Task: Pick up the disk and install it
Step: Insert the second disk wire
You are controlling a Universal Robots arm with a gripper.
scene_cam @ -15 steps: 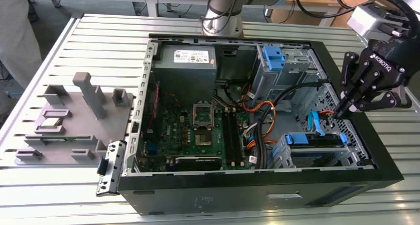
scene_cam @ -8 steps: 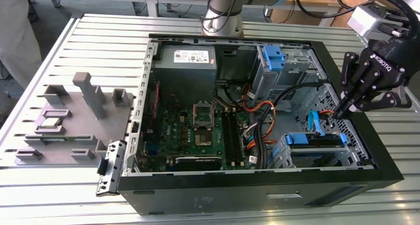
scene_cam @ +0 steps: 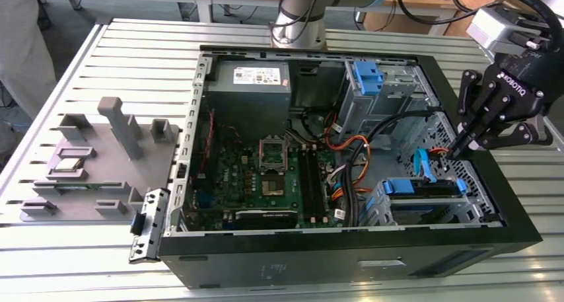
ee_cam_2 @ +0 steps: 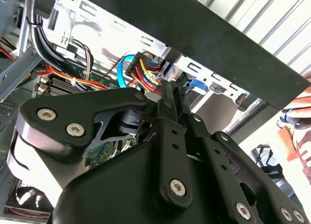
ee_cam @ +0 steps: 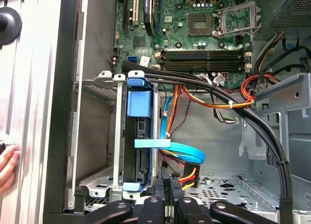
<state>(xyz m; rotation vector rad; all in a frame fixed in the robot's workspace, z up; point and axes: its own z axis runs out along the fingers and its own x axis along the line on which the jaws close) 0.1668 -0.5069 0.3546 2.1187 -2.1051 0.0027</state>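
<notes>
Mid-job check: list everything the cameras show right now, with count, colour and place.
Computer case: one, black, open, on the table.
Table: one, silver, slatted.
Disk: one, in a blue carrier, seated in the metal cage at the case's corner nearest the gripper.
Blue bracket: one, in the cage at the far end of the case.
Power supply: one, grey, far corner.
Motherboard: one, green, on the case floor.
Cables: several, orange, red, yellow, black, blue, beside the disk cage.
Grey fixture: one, on the exterior view's left.
Person's hand: one, outside the case wall.
Gripper: one, black, fingers together beside the disk cage.
</notes>
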